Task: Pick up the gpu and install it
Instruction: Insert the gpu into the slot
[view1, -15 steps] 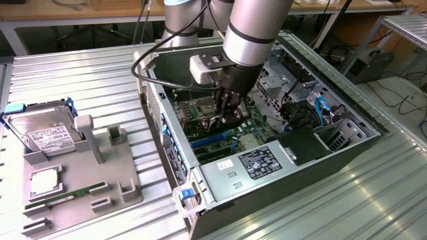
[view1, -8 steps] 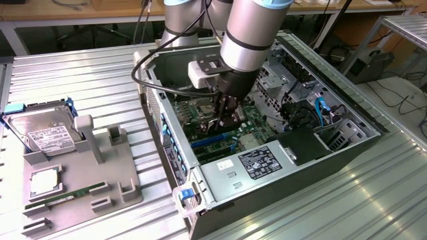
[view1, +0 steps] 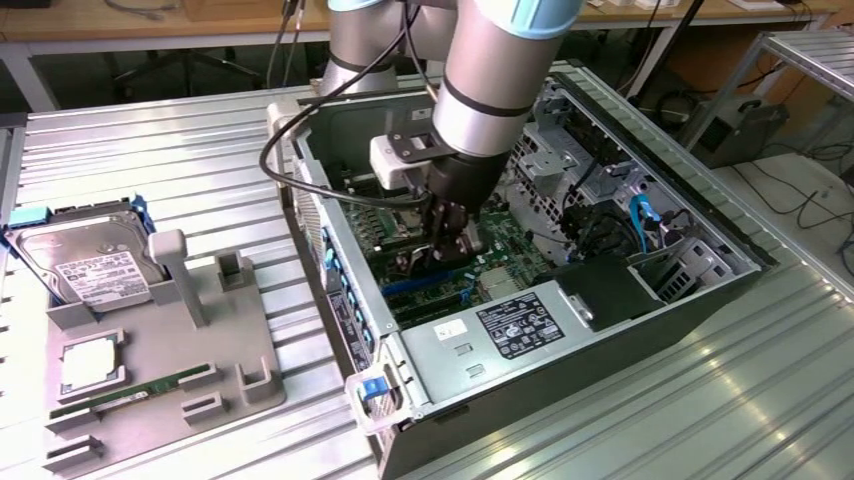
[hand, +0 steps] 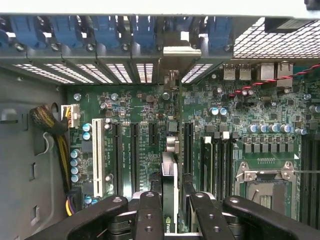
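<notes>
Black label (view1: 522, 321) on the power supply (view1: 497, 338) in the computer case (view1: 694, 300): dense print, too small to read. White label (view1: 91, 272) on the hard drive (view1: 83, 262) on the worktop (view1: 160, 160): unreadable print. Faint white lettering between motherboard (hand: 150, 110) slots in the wrist view, illegible.

The gpu (hand: 170, 195) shows edge-on in the wrist view, and its lower part is hidden behind the end effector (hand: 170, 212), whose fingers (hand: 150, 215) run off the picture's edge. In the exterior view the arm (view1: 494, 70) covers much of the case (view1: 667, 300) interior and is cut off at the top. The label (view1: 91, 270) on the hard drive (view1: 80, 265) is too small to read.
</notes>
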